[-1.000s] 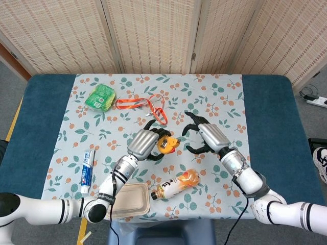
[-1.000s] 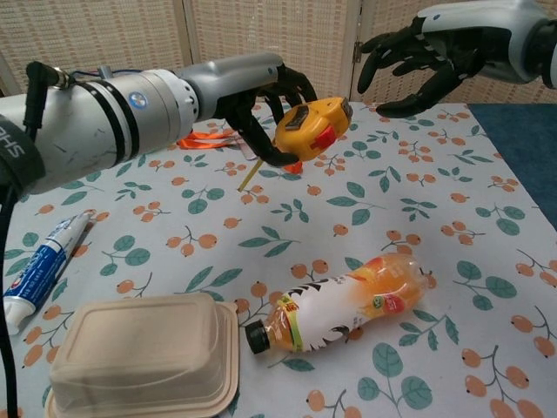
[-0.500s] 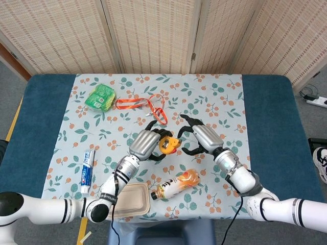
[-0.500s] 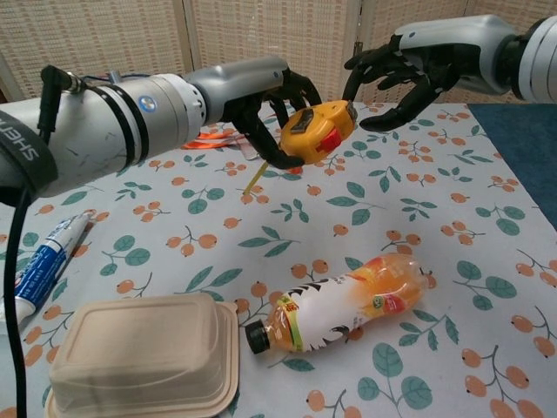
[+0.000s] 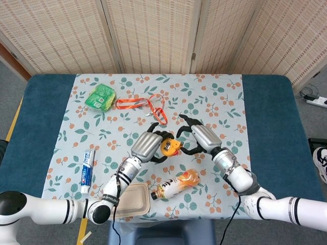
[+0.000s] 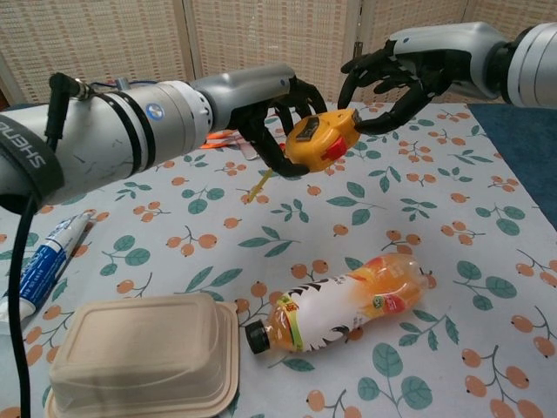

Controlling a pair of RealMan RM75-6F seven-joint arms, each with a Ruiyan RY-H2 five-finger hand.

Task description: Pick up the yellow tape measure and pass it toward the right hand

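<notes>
left hand (image 6: 277, 111) grips the yellow tape measure (image 6: 323, 139) up off the table, offering it right at the right hand's (image 6: 402, 80) spread, empty fingers

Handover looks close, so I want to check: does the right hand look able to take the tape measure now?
Probably yes. The right hand is open beside the tape measure, fingers curved around its far end, nothing between them. The left hand holds it aloft.
</notes>
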